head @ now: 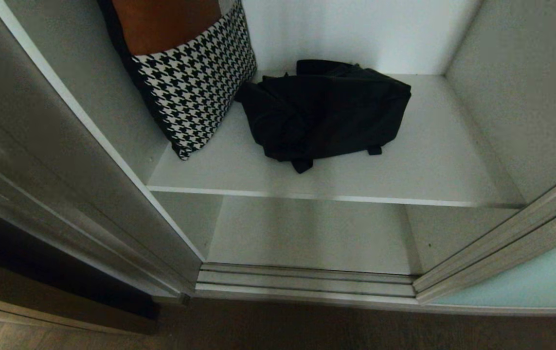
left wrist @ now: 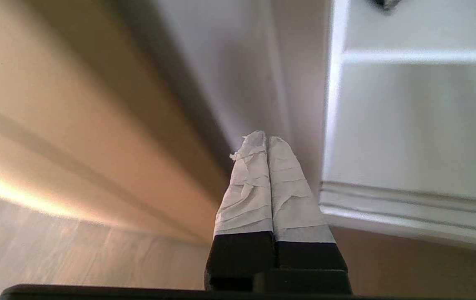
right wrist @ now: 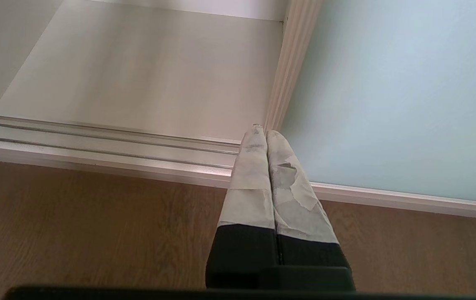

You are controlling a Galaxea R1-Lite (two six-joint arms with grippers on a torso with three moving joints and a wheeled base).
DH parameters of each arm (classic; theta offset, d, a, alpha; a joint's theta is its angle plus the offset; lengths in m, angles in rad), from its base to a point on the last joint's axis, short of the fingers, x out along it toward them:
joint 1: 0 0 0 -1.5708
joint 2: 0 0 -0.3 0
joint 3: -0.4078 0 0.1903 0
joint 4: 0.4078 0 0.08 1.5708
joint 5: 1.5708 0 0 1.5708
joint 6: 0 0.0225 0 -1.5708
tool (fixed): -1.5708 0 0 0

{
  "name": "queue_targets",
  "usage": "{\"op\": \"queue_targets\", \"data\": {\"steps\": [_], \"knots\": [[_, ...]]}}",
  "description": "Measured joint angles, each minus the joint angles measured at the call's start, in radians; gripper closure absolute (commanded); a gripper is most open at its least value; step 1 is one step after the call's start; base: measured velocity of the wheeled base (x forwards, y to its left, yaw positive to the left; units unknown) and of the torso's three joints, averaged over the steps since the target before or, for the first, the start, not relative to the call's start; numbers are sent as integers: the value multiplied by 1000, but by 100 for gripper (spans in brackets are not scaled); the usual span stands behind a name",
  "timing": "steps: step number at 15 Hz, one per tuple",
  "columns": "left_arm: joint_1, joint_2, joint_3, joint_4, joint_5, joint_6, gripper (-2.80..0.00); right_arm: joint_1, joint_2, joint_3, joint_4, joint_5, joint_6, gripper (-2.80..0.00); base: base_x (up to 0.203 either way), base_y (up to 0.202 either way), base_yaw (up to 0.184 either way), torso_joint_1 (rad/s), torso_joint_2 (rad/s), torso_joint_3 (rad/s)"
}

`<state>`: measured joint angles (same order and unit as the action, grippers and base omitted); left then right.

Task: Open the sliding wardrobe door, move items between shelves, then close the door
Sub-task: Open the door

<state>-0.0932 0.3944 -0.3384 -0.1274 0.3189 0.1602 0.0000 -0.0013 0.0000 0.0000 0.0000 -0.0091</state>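
1. The sliding wardrobe door [head: 526, 277] stands pushed aside at the right, leaving the opening clear.
2. On the upper of the shelves [head: 433, 160] lie a black bag [head: 326, 114] and a houndstooth cushion [head: 195, 78] (leaning on the left wall).
3. The left gripper [left wrist: 267, 139] hangs outside by the floor track [left wrist: 408, 208], fingers pressed together, empty.
4. The right gripper [right wrist: 262, 130] is likewise pressed together, above the wooden floor [right wrist: 96, 225].

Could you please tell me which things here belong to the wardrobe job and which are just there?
Job:
sliding wardrobe door, slid open
upper shelf
lower shelf
black bag on upper shelf
houndstooth cushion on upper shelf
left claw, shut
right claw, shut

Just there:
floor track
wooden floor
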Motion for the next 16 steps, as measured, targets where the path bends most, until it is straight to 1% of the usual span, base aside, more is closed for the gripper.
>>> {"op": "queue_targets", "data": {"steps": [3,4,5,7,9,11,16], "knots": [[49,-117,130,9,-9,-8,0,0,0,0,0,0,0,0,0,0,0,0,0,0],[64,-157,182,8,-33,-4,0,0,0,0,0,0,0,0,0,0,0,0,0,0],[77,-198,241,6,-75,3,0,0,0,0,0,0,0,0,0,0,0,0,0,0],[91,-284,304,22,-168,14,0,0,0,0,0,0,0,0,0,0,0,0,0,0],[97,-347,313,98,-282,8,0,0,0,0,0,0,0,0,0,0,0,0,0,0],[98,-376,328,124,-358,-27,0,0,0,0,0,0,0,0,0,0,0,0,0,0],[99,-396,337,125,-365,-42,0,0,0,0,0,0,0,0,0,0,0,0,0,0]]}}
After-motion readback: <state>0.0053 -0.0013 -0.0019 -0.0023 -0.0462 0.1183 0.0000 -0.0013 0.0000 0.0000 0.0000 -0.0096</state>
